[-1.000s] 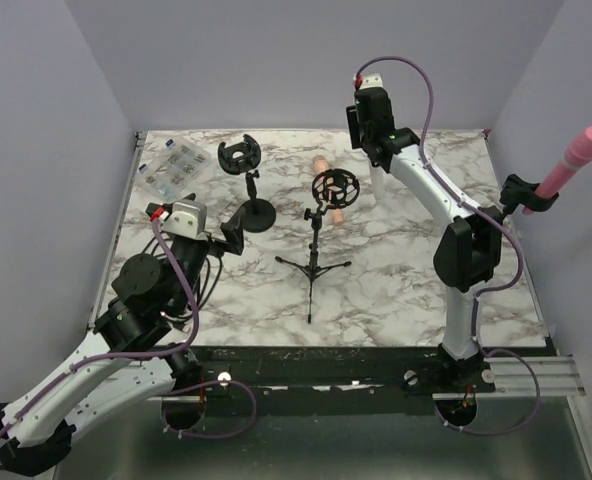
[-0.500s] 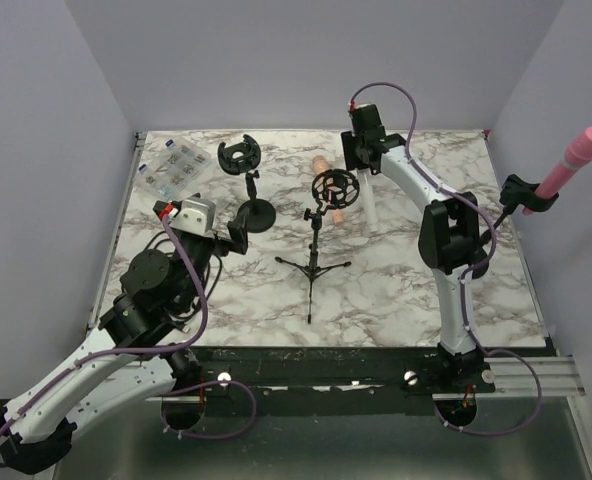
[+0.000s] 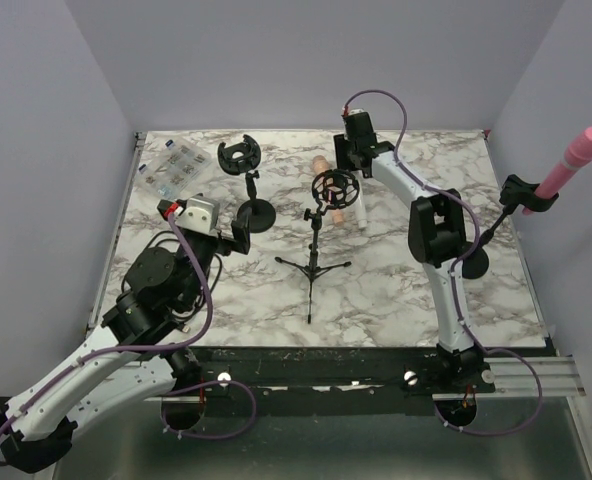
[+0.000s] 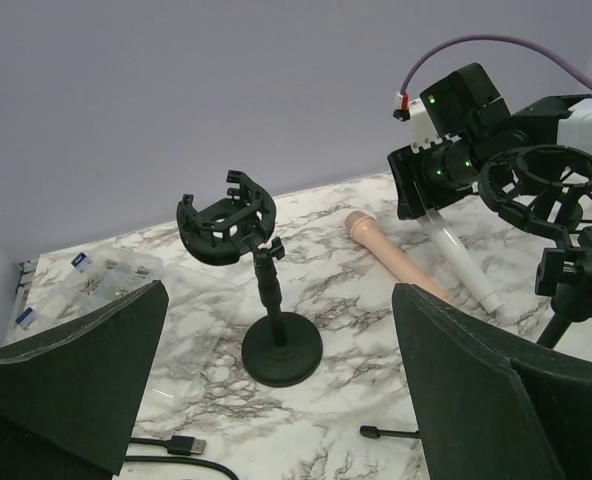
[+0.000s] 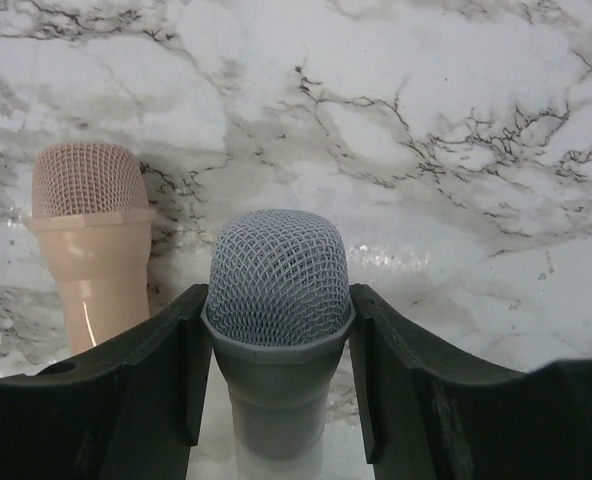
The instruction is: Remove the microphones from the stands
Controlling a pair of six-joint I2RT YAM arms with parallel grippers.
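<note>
My right gripper [image 5: 279,310] is shut on a white microphone [image 5: 279,270] with a grey mesh head, its jaws pressed on the collar. In the top view this gripper [image 3: 356,160] is at the back middle, and the white microphone [image 3: 362,207] slants down toward the marble. A peach microphone [image 3: 331,190] lies on the table beside it. The tripod stand [image 3: 314,262] holds an empty black shock mount [image 3: 334,187]. A pink microphone [image 3: 578,158] sits in a clip stand [image 3: 524,195] at the far right. My left gripper [image 3: 238,234] is open and empty.
A round-base desk stand [image 3: 256,213] with an empty clip [image 3: 239,155] stands at the back left, also in the left wrist view [image 4: 280,350]. A clear parts box [image 3: 173,167] sits in the back left corner. A black USB cable [image 4: 166,445] lies near my left gripper.
My right arm swung left and lower with the white microphone, bringing it beside the peach one. My left gripper shifted slightly toward the desk stand.
</note>
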